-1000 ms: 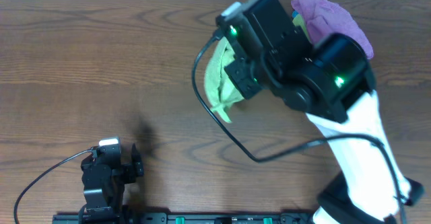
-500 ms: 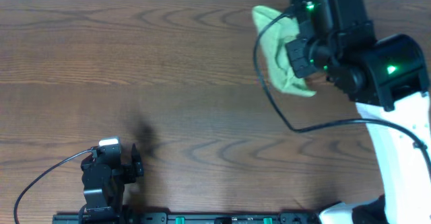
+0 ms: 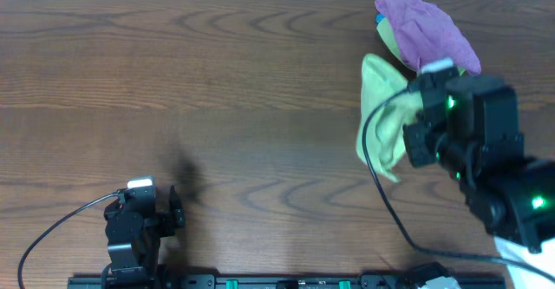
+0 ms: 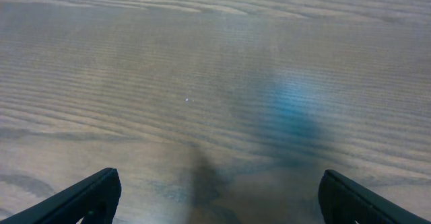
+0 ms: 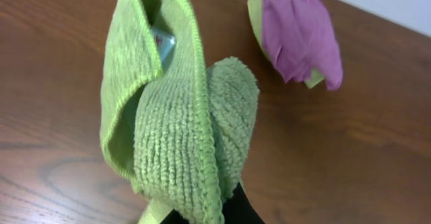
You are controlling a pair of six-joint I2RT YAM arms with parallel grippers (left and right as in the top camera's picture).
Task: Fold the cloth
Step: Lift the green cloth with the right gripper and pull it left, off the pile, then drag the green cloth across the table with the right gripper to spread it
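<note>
- Overhead view gives you the count: two arms, one wooden table [image 3: 217,81], and three cloths, namely the cloth [image 3: 381,120] you are working, one purple cloth [image 3: 425,29], and one yellow-green cloth [image 3: 388,36] tucked under the purple one.
- Your right gripper [image 5: 202,216] is clamped tight on the cloth [image 5: 175,136], pinching it at the bunched lower end.
- Your left gripper [image 4: 219,200] stands spread wide over bare wood, with nothing between its two dark fingers [image 4: 87,197].
- The cloth is lime-green terry with a looped, nubbly pile and a stitched edge along its border. It is folded over on itself into a loose, rounded wad, not flat.
- One small pale tag [image 5: 163,46] shows inside the upper fold.
- The purple cloth [image 5: 296,29] is smooth and crumpled into a soft lump, and the yellow-green cloth [image 5: 254,15] peeks out along its left side.
- The table is dark brown with a flowing grain.
- From above, the cloth's long axis runs from the far side of the table toward the near side, with its upper tip close to the purple bundle and its lower tip pointing toward the near edge.
- It sits at the right of the table, just left of your right wrist, about midway between the far and near edges.
- You cannot tell whether it touches the table.
</note>
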